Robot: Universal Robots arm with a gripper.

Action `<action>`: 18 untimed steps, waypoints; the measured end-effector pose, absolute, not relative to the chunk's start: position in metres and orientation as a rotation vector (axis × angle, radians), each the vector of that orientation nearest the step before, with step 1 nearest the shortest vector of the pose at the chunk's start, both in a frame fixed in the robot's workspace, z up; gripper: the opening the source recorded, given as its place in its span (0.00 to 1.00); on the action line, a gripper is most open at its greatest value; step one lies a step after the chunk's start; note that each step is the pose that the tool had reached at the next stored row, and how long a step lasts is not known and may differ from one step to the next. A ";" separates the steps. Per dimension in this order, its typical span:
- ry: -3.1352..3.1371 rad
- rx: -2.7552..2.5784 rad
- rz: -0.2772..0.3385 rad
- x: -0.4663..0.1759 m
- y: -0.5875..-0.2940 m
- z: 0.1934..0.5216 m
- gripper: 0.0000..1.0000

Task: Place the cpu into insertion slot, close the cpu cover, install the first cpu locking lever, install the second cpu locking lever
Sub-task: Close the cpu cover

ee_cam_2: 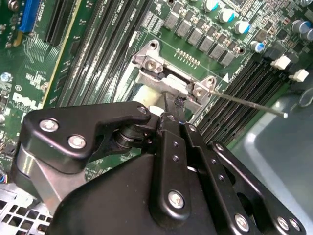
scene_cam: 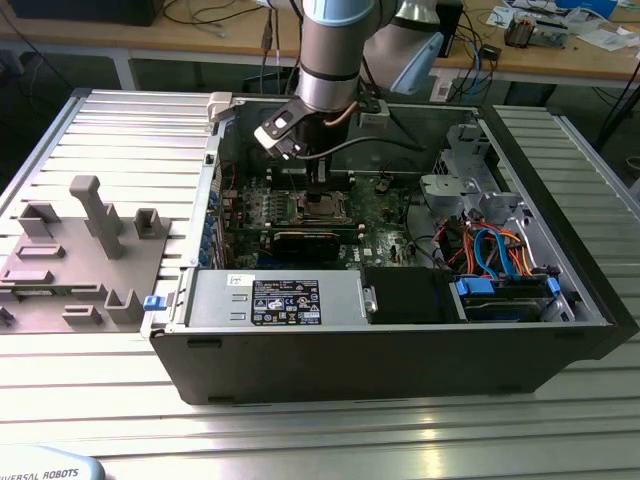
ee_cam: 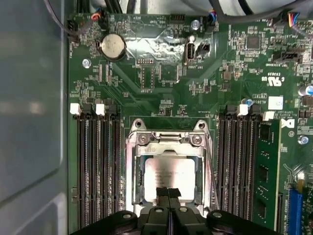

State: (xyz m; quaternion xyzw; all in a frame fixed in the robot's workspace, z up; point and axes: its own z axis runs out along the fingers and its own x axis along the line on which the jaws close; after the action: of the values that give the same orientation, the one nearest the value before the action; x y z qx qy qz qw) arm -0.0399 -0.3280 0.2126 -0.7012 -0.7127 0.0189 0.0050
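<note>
Jaws pressed together on nothing, the gripper point(ee_cam: 168, 192) stands right over the edge of the cpu point(ee_cam: 168, 171); we cannot tell whether they touch. We see the cpu lying in the insertion slot point(scene_cam: 322, 208), with the cpu cover point(ee_cam: 131, 166) lying down around it. In the exterior view, the slot sits at one o'clock from the labelled power supply point(scene_cam: 285, 300). A thin locking lever point(ee_cam_2: 249, 104) juts out from the socket.
</note>
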 end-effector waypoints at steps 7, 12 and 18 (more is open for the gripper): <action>-2.232 -2.196 0.059 -0.043 -0.328 0.207 0.11; -2.232 -2.196 0.059 -0.041 -0.328 0.206 0.11; -2.230 -2.194 0.062 -0.033 -0.328 0.210 0.11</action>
State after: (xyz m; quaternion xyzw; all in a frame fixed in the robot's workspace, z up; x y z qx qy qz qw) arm -0.0327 -0.3280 0.2096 -0.7012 -0.7127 0.0199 0.0061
